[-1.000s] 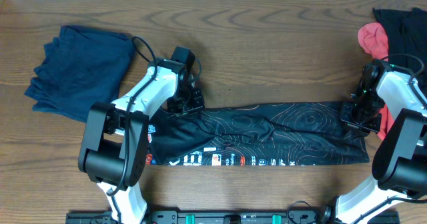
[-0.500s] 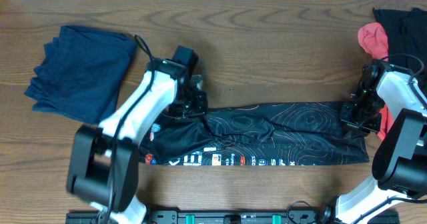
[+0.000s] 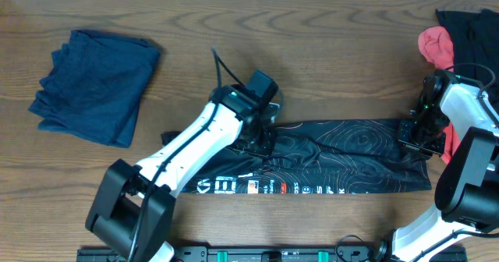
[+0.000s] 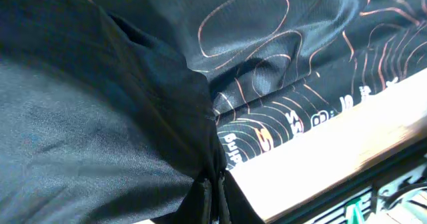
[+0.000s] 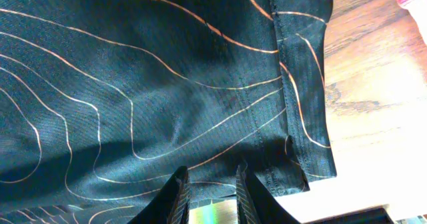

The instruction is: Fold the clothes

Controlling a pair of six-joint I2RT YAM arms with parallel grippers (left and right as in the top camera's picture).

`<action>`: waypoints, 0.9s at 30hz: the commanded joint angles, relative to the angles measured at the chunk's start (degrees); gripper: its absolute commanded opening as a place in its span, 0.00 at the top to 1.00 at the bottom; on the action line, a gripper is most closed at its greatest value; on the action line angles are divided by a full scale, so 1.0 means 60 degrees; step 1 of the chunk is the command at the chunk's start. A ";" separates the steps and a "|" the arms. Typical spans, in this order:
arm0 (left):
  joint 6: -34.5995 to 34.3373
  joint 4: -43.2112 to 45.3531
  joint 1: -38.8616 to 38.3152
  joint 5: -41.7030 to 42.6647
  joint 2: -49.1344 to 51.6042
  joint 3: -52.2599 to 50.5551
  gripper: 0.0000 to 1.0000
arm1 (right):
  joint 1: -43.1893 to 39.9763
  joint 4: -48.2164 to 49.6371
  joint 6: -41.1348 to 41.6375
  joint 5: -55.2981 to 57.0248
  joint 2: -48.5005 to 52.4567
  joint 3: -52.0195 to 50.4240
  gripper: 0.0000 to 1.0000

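Observation:
A black jersey (image 3: 343, 157) with thin orange contour lines and a row of logos lies stretched across the table's front half. My left gripper (image 3: 261, 137) is over its left-middle part. In the left wrist view that gripper (image 4: 215, 187) is shut on a pinch of the jersey's plain black cloth (image 4: 100, 137), which drapes over the patterned side. My right gripper (image 3: 411, 133) sits at the jersey's far right corner. Its narrowly parted fingers (image 5: 179, 191) stay open near the hemmed edge of the jersey (image 5: 133, 84).
A navy garment (image 3: 93, 83) lies crumpled at the back left. A coral-red piece (image 3: 437, 47) and more black clothes (image 3: 472, 32) are piled at the back right, just behind the right arm. Bare wooden table (image 3: 327, 67) stretches behind the jersey.
My left arm has swung to the right, lifting a pinch of the jersey's cloth. The right gripper has stayed still.

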 commanded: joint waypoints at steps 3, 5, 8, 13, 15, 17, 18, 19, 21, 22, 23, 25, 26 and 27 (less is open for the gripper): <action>-0.0124 0.0000 -0.0193 -0.0189 0.0127 -0.0015 0.94 | -0.0025 -0.0033 -0.0058 -0.0036 -0.0117 -0.0022 0.78; -0.0124 -0.0025 -0.0259 -0.0186 0.0131 -0.0015 0.94 | -0.0025 -0.0040 -0.0058 -0.0036 -0.0117 -0.0022 0.77; -0.0142 -0.0215 -0.0397 -0.0157 0.0131 -0.0015 0.94 | -0.0025 -0.0040 -0.0058 -0.0036 -0.0117 -0.0022 0.78; -0.0488 -0.0576 -0.0841 -0.0015 0.0131 -0.0022 0.94 | -0.0025 -0.0040 -0.0058 0.0000 -0.0117 -0.0022 0.78; -0.0488 -0.0506 -0.1045 -0.0018 0.0131 -0.0022 0.93 | -0.0025 -0.0040 -0.0058 0.0000 -0.0117 -0.0022 0.78; -0.0492 -0.0372 -0.1191 -0.0025 0.0146 -0.0022 0.90 | -0.0025 -0.0044 -0.0058 0.0000 -0.0117 -0.0022 0.78; -0.0492 -0.0302 -0.1246 -0.0091 0.0149 -0.0022 0.89 | -0.0025 -0.0047 -0.0058 0.0004 -0.0117 -0.0022 0.77; -0.0492 -0.0244 -0.1286 -0.0233 0.0153 -0.0022 0.88 | -0.0025 -0.0051 -0.0058 0.0000 -0.0117 -0.0022 0.78; -0.0495 -0.0204 -0.1322 -0.0601 0.0153 -0.0022 0.84 | -0.0025 -0.0055 -0.0058 0.0000 -0.0117 -0.0022 0.78; -0.0492 -0.0171 -0.1319 -0.0714 0.0153 -0.0022 0.83 | -0.0025 -0.0055 -0.0058 0.0000 -0.0117 -0.0022 0.78; -0.0492 -0.0142 -0.1319 -0.0739 0.0153 -0.0022 0.83 | -0.0025 -0.0055 -0.0058 0.0000 -0.0117 -0.0022 0.77; -0.0492 -0.0095 -0.1311 -0.0809 0.0153 -0.0022 0.77 | -0.0025 -0.0055 -0.0058 0.0000 -0.0117 -0.0022 0.77; -0.0488 -0.0091 -0.1311 -0.0922 0.0153 -0.0022 0.76 | -0.0025 -0.0055 -0.0058 0.0000 -0.0117 -0.0022 0.77; -0.0492 -0.0109 -0.1308 -0.1144 0.0153 -0.0022 0.75 | -0.0025 -0.0055 -0.0058 0.0000 -0.0117 -0.0022 0.78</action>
